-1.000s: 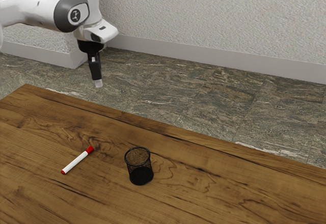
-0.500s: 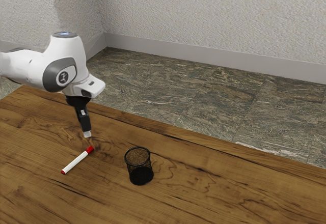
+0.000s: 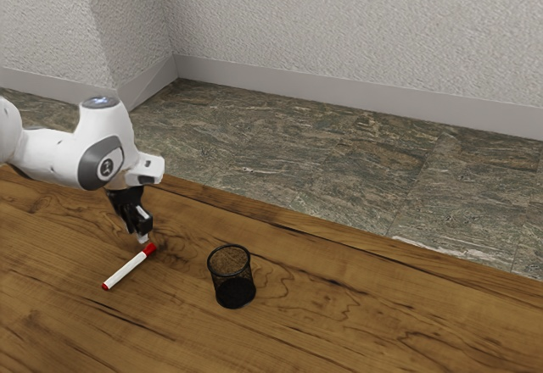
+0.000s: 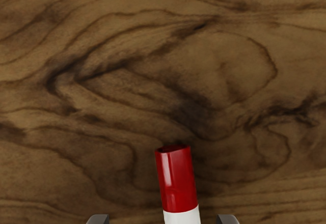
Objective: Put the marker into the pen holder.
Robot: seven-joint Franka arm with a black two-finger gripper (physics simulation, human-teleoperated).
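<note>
One hand (image 3: pixel 145 233) pointing down, jaws apart, low over red cap (image 3: pixel 150 248) of marker (image 3: pixel 127 270).

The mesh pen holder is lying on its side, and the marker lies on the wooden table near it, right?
No: the mesh pen holder stands upright, open rim up, as the exterior view shows. The marker does lie on the wooden table near it.
</note>
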